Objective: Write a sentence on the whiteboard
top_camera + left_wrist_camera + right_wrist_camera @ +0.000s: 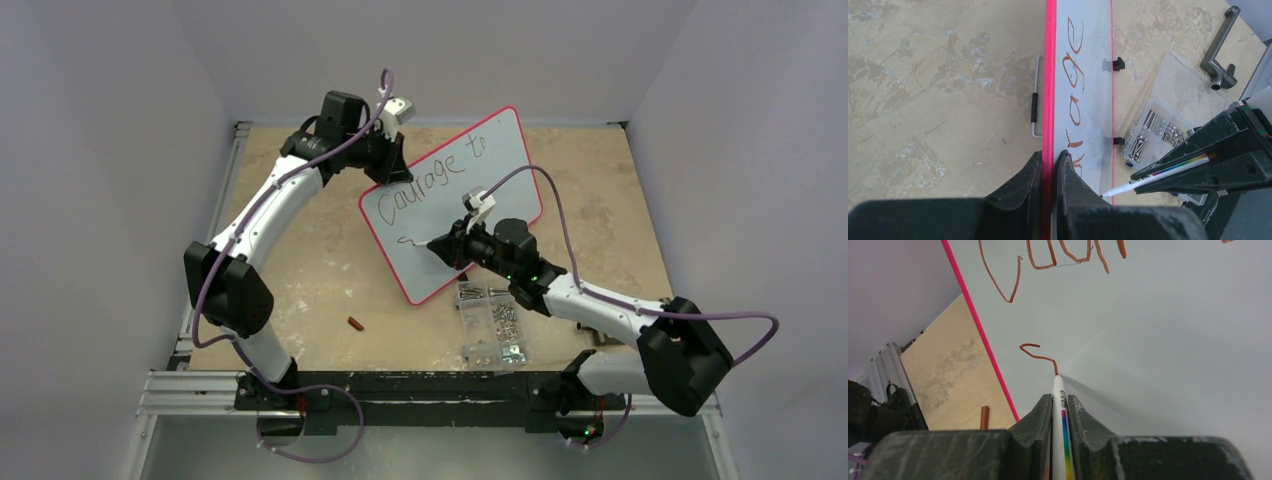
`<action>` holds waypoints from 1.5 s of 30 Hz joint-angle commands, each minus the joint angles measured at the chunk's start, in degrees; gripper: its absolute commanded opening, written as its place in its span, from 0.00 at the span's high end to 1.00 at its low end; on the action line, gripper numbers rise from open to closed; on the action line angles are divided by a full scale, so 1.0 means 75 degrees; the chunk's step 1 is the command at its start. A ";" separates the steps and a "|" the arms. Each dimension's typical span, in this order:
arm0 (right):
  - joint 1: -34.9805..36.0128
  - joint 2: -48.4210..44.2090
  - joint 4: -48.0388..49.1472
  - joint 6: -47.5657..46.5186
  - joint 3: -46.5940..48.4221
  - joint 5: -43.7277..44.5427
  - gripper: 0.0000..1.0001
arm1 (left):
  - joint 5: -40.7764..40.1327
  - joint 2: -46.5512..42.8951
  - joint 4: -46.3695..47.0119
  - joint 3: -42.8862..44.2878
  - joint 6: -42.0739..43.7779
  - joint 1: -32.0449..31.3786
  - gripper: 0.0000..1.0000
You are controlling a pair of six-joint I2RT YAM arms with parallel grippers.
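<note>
Top external shows me the whiteboard (505, 140) standing at a slant over the middle of the table (320, 260), its lower corner just beside the clear box of screws (492, 325). My left gripper (388, 160) has the board by its upper-left rim. On the left wrist feed I can see both fingers (1023, 180) pressed together on the red-pink edge, one on each side of it.

The sentence (432, 175) reads "Courage to" along the first line. Below it there is only a short curled stroke. My right gripper (440, 247) is clamped on a white marker (1058, 387) with a rainbow stripe down its barrel, the jaws tight on either side. On the right wrist feed the marker tip touches the board right at the end of that curled stroke.

From the left wrist I also make out two small black clips (1118, 64) on the board's far edge and a wire handle (1035, 100) standing off its back. A small brown piece (355, 323) lies on the table, well apart from the board, towards the left arm's side
</note>
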 commanded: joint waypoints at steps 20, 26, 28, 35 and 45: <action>0.0350 0.0665 -0.0421 -0.0374 0.0450 -0.0088 1.00 | -0.0944 0.0200 -0.0519 -0.0047 0.0250 -0.0021 1.00; 0.0367 0.0768 -0.0572 -0.0416 0.0975 0.0138 1.00 | -0.0933 0.0214 -0.0521 -0.0049 0.0230 -0.0021 1.00; 0.0364 0.0772 -0.0642 -0.0453 0.1157 0.0219 1.00 | -0.0927 0.0217 -0.0521 -0.0047 0.0230 -0.0021 1.00; 0.0366 0.0754 -0.0782 -0.0508 0.1520 0.0225 1.00 | -0.0943 0.0217 -0.0532 -0.0049 0.0234 -0.0021 1.00; 0.0361 0.0340 -0.0527 -0.0188 0.1360 -0.0187 1.00 | -0.0944 0.0221 -0.0521 -0.0051 0.0227 -0.0021 1.00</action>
